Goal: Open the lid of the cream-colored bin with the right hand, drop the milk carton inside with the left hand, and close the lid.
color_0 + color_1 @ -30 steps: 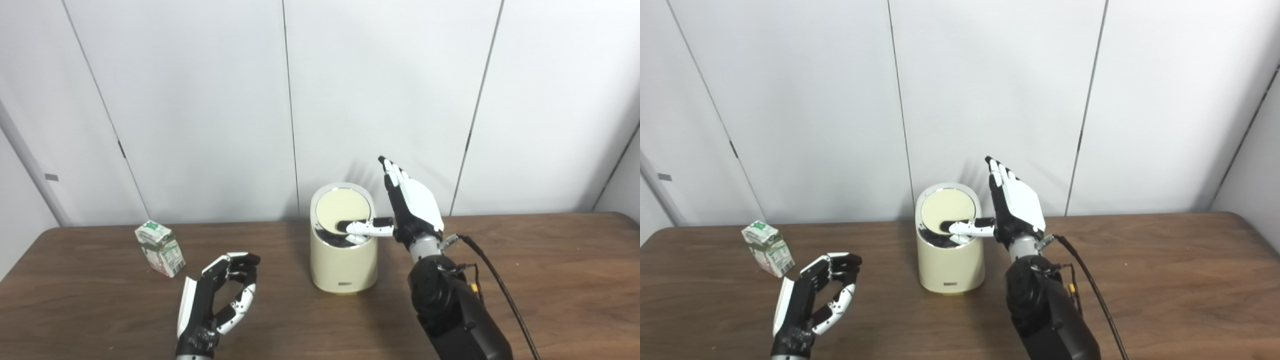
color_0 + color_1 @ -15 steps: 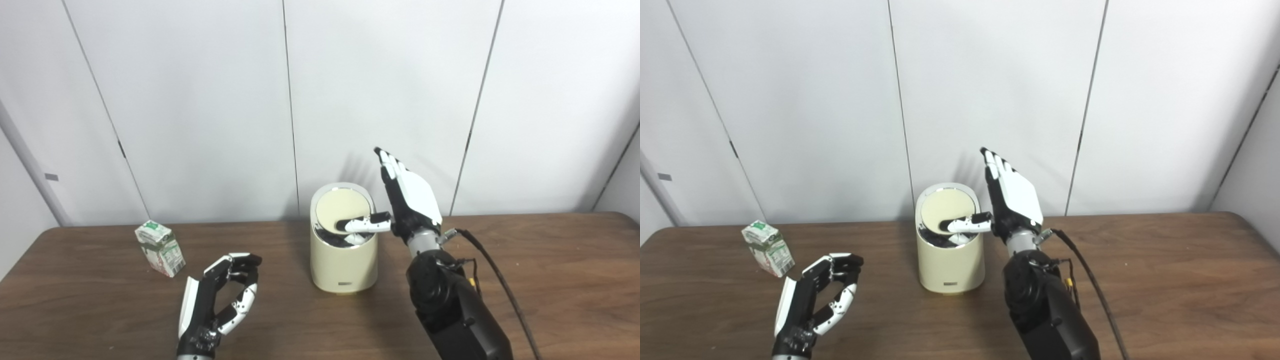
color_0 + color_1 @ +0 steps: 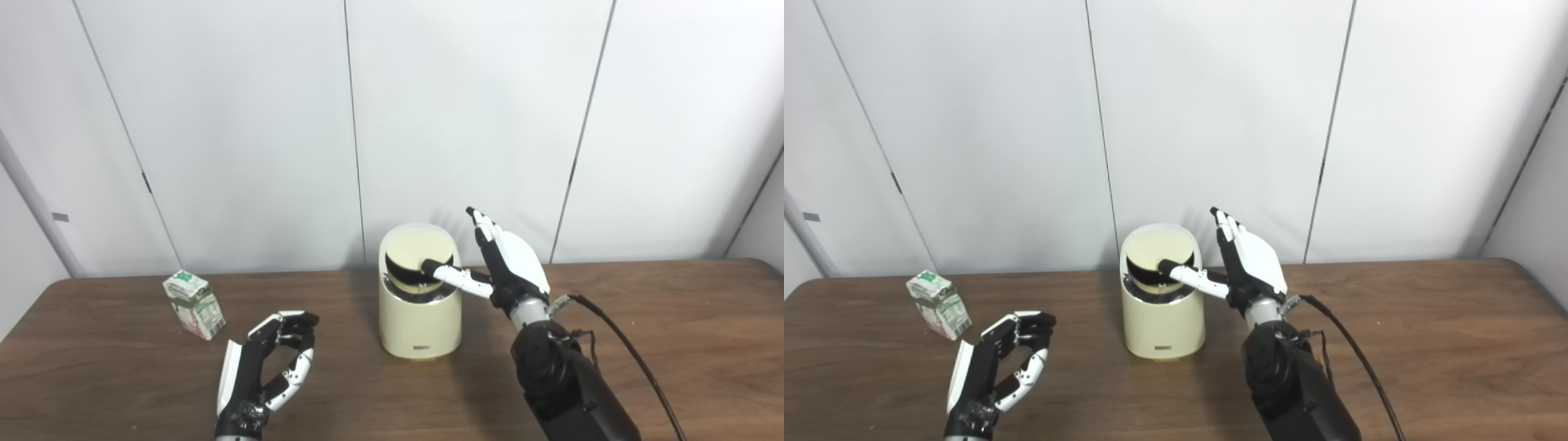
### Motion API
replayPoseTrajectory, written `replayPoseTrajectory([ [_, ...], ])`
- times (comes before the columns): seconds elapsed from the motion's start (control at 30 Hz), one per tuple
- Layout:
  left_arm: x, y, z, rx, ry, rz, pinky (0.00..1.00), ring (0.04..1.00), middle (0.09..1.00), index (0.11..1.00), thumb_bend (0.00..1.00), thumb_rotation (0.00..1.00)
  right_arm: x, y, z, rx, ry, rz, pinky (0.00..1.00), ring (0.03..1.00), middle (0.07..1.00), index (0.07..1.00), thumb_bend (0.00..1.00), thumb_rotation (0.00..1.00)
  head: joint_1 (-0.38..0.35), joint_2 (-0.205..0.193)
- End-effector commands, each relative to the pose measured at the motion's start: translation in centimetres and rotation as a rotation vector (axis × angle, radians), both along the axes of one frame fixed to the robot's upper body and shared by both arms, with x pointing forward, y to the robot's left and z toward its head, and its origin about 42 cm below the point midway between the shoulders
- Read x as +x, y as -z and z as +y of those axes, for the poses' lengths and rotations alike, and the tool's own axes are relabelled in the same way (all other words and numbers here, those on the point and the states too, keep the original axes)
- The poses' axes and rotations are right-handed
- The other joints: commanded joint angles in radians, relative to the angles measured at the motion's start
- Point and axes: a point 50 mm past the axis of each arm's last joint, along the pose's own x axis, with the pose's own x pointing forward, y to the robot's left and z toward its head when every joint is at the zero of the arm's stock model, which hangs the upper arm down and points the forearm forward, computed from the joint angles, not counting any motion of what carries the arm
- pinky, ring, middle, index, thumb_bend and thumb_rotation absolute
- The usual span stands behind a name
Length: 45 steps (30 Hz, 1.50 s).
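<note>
One right robot hand [image 3: 511, 269] thumb on bin lid [image 3: 419, 256], milk carton [image 3: 193, 304] apart

Two head views, side by side, looking forward and down at the table [image 3: 674, 343] from behind the arms. Medium range. Both take in the bin [image 3: 419, 321], both hands, wall; right one shifted slightly.

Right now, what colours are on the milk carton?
White with green print on the milk carton; clearest in the left eye view.

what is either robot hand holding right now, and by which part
Nothing is gripped. The right robot hand is open, its thumb propping up the cream-colored bin's round lid. The left robot hand is empty.
</note>
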Motion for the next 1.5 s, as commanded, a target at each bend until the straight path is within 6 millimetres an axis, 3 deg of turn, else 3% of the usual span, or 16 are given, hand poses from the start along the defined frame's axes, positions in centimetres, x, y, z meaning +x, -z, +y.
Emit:
replayPoseTrajectory([
  [0.0, -0.8, 1.2, 0.4, 0.008, 0.002, 0.027, 0.55, 0.628, 0.653, 0.636, 0.21, 0.16, -0.5, -2.7, 0.1, 0.022, -0.039, -0.111, 1.0, 1.0, 1.0, 0.999, 0.96, 0.99, -0.001, 0.003],
  [0.2, -0.8, 1.2, 0.3, -0.005, 0.008, 0.027, 0.56, 0.625, 0.653, 0.638, 0.2, 0.08, -3.1, -2.7, -0.9, 0.065, -0.03, -0.196, 1.0, 1.0, 1.0, 1.0, 0.94, 1.0, 0.0, -0.004],
  [0.5, -0.6, 1.3, 0.3, 0.007, 0.015, 0.026, 0.55, 0.628, 0.653, 0.641, 0.2, 0.1, -7.7, -1.3, -3.2, 0.181, -0.003, -0.311, 0.87, 0.979, 1.0, 1.0, 0.93, 0.87, -0.003, -0.009],
  [0.6, -0.6, 1.4, 0.2, 0.011, 0.013, 0.024, 0.55, 0.626, 0.651, 0.639, 0.2, 0.07, -8.9, -0.5, -4.2, 0.204, 0.003, -0.355, 0.83, 0.951, 0.994, 0.987, 0.64, 0.92, -0.004, -0.009],
  [0.67, -0.6, 1.5, 0.2, 0.01, 0.015, 0.022, 0.55, 0.624, 0.651, 0.638, 0.2, 0.06, -9.6, 0.3, -5.0, 0.244, 0.015, -0.391, 0.81, 0.918, 0.935, 0.915, 0.36, 0.89, -0.007, -0.012],
  [0.73, -0.4, 1.6, 0.3, 0.007, 0.016, 0.019, 0.55, 0.624, 0.651, 0.637, 0.2, 0.06, -10.1, 1.5, -5.9, 0.285, 0.02, -0.426, 0.78, 0.882, 0.891, 0.868, 0.28, 0.83, -0.012, -0.02],
  [0.77, -0.4, 1.6, 0.3, 0.007, 0.016, 0.019, 0.56, 0.626, 0.651, 0.637, 0.2, 0.06, -10.2, 1.9, -6.2, 0.298, 0.018, -0.437, 0.75, 0.842, 0.852, 0.834, 0.25, 0.73, -0.012, -0.02],
  [0.8, -0.3, 1.6, 0.3, 0.008, 0.016, 0.02, 0.56, 0.626, 0.652, 0.636, 0.2, 0.06, -10.5, 2.6, -6.7, 0.317, 0.012, -0.449, 0.74, 0.828, 0.839, 0.823, 0.24, 0.69, -0.01, -0.02],
  [0.87, -0.2, 1.7, 0.4, 0.012, 0.016, 0.015, 0.55, 0.625, 0.648, 0.633, 0.2, 0.05, -11.1, 3.7, -7.4, 0.343, 0.003, -0.463, 0.65, 0.748, 0.769, 0.761, 0.24, 0.52, -0.009, -0.021],
  [1.0, -0.1, 1.8, 0.4, 0.012, 0.02, 0.015, 0.55, 0.623, 0.647, 0.633, 0.2, 0.05, -12.0, 5.7, -8.7, 0.395, -0.021, -0.475, 0.59, 0.688, 0.718, 0.712, 0.24, 0.38, -0.012, -0.028],
  [1.13, -0.1, 2.0, 0.6, 0.003, 0.017, 0.018, 0.55, 0.624, 0.649, 0.633, 0.2, 0.06, -12.8, 7.4, -9.7, 0.378, -0.01, -0.47, 0.56, 0.669, 0.699, 0.696, 0.24, 0.47, -0.017, -0.035],
  [1.27, -0.1, 2.0, 0.6, 0.013, 0.013, 0.018, 0.55, 0.622, 0.646, 0.631, 0.2, 0.06, -13.3, 8.8, -10.1, 0.401, 0.025, -0.447, 0.56, 0.663, 0.691, 0.686, 0.26, 0.44, -0.016, -0.036],
  [1.47, 0.0, 2.1, 0.8, 0.025, 0.003, 0.007, 0.54, 0.615, 0.645, 0.631, 0.21, 0.04, -13.4, 10.2, -10.0, 0.397, 0.074, -0.411, 0.57, 0.666, 0.696, 0.694, 0.26, 0.49, -0.009, -0.051],
])
